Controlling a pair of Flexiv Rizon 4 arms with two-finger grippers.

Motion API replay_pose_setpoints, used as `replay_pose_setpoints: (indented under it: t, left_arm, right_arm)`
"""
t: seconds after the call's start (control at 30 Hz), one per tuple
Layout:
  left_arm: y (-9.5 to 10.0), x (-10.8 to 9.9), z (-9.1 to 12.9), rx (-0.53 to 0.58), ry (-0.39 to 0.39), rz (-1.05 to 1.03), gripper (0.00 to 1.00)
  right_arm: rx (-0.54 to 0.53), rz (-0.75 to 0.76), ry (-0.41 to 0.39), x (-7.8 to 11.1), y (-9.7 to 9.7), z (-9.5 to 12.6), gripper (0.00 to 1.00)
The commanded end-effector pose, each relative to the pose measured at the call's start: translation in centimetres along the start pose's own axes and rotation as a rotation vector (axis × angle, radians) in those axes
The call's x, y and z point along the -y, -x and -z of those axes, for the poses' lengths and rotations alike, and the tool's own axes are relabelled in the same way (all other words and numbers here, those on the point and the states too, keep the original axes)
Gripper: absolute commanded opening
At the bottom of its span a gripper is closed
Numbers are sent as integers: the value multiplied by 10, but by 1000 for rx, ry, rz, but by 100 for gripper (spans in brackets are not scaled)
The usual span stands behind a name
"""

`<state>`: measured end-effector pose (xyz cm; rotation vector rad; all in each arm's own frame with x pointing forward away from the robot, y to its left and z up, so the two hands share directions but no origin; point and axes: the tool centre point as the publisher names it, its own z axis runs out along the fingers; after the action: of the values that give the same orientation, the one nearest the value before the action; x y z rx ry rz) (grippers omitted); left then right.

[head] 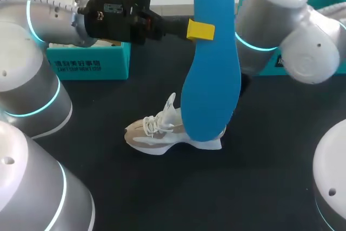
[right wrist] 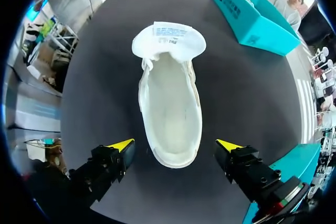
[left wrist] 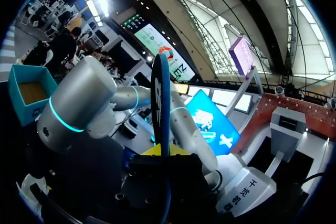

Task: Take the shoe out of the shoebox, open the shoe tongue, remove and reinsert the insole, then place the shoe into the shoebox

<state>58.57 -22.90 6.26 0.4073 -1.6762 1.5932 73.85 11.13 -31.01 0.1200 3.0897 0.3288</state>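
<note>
Blue insole (head: 211, 68) is hanging upright in the air above the black table (head: 259, 187). The left gripper (head: 200, 31) is pinching it by one long edge near its upper end, and the left wrist view is showing the insole edge-on, clamped between the yellow tips. Its broader end, the toe end as I judge it, is hanging lowest. The white sneaker (right wrist: 170, 114) is standing on its sole on the table below, with its tongue (right wrist: 168, 40) folded out forward and the inside lying bare. The right gripper (right wrist: 176, 148) is hovering over the sneaker's heel with fingers spread wide, grasping nothing. The teal shoebox (head: 89, 63) is sitting at the table's far side, near the left arm.

Reinserting looks to be the step in hand. The sneaker is light and is likely to skid, so the right gripper should be closing on the heel's two sides before anything goes in. The left arm should be tilting the insole until the broad end is leading toward the sneaker's toe, then sliding it in low and flat under the tongue. Since the grip is on one edge, the insole may be twisting as it enters. Releasing should be waiting until the heel end is seated.
</note>
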Motion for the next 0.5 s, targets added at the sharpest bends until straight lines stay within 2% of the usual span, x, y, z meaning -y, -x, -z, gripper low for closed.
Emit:
replay_pose_setpoints:
  t: [0.03,0.5]
  left_arm:
    - [1,-1,-1,0,0,-1,0]
    - [1,-1,-1,0,0,-1,0]
  right_arm:
    - [-3,-1,-55,-5,2,-4,100]
    - [-45,-35,-65,-6,1,-6,100]
